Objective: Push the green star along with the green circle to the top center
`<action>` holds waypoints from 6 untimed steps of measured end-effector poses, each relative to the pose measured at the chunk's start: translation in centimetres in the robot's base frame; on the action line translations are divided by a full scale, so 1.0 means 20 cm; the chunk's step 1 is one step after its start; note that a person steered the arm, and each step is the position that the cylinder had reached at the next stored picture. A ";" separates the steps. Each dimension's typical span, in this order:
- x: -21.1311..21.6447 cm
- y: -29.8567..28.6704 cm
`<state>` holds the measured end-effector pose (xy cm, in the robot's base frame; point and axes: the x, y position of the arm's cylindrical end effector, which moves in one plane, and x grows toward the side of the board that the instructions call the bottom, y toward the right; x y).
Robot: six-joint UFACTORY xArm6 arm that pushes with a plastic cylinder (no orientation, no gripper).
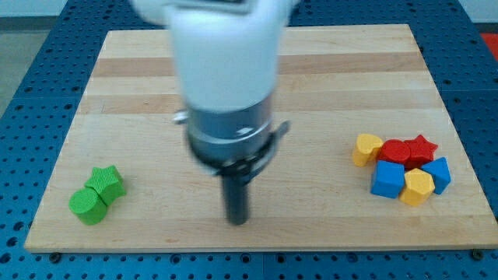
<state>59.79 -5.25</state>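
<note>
The green star [106, 182] lies near the board's bottom left corner. The green circle [86, 204] touches it on its lower left. My tip [236, 221] is near the bottom edge at the middle of the board, well to the right of both green blocks and apart from them. The arm's white and grey body [227, 85] hangs over the board's centre and hides the wood behind it.
A cluster sits at the right edge of the wooden board [327, 93]: a yellow heart [366, 148], a red block [396, 152], a red star [421, 148], two blue blocks [387, 179] [438, 173] and a yellow hexagon [417, 187]. Blue perforated table surrounds the board.
</note>
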 end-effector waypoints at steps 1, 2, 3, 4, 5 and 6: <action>0.11 -0.23; 0.10 -0.37; 0.10 -0.65; 0.10 -0.92; 0.08 -0.99; 0.06 -0.97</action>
